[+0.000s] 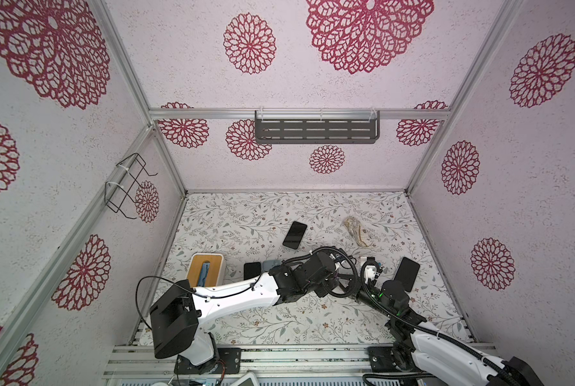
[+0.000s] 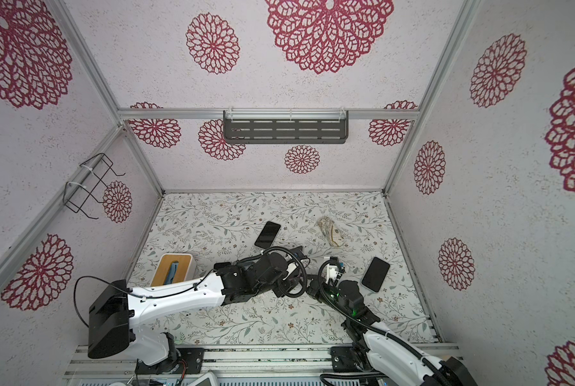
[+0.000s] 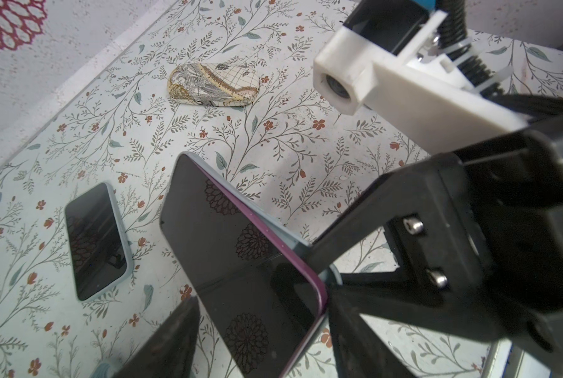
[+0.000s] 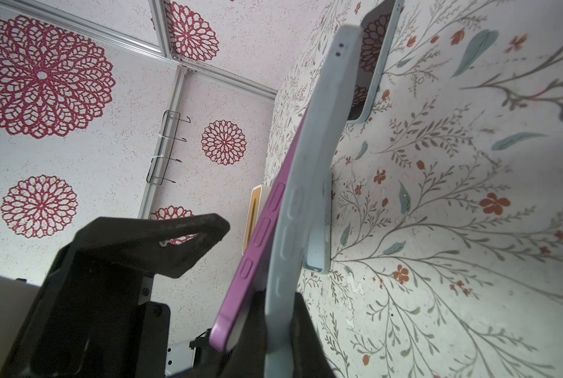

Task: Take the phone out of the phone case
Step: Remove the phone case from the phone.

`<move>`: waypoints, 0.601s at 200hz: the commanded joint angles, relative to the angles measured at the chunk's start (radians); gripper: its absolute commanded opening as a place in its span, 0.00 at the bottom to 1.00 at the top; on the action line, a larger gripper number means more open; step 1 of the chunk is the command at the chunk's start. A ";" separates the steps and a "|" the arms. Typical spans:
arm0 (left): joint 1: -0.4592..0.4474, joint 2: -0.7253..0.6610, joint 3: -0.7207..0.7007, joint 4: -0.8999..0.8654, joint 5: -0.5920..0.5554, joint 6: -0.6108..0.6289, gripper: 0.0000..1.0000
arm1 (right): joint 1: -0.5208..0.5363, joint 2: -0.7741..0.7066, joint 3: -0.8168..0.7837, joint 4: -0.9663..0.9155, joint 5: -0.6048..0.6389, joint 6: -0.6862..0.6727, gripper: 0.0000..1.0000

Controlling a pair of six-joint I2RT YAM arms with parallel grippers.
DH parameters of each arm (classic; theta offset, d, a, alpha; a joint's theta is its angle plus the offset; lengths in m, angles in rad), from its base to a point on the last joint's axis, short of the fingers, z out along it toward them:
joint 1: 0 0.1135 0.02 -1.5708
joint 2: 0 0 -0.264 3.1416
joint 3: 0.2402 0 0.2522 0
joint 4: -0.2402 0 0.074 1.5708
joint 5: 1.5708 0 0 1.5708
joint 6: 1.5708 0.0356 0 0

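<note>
Phone (image 4: pixel 260 235) (purple-edged) partly out of pale case (image 4: pixel 306 163)

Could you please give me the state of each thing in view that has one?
phone case: pinched at its edge, held tilted.
purple phone: partly out of the phone case, one end seated.
right gripper: shut on the phone case.
left gripper: open around the purple phone.
spare phone: flat on the table, cased, screen dark.
map-print case: closed.
</note>
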 commanded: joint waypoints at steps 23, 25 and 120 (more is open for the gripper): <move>-0.001 0.024 0.019 0.025 -0.071 0.022 0.52 | -0.007 -0.033 -0.004 0.122 -0.004 0.006 0.00; -0.001 0.024 0.019 0.025 -0.071 0.023 0.51 | -0.007 -0.033 -0.004 0.122 -0.004 0.007 0.00; -0.001 0.074 0.007 0.060 -0.039 0.016 0.29 | -0.007 -0.043 -0.006 0.119 -0.001 0.011 0.00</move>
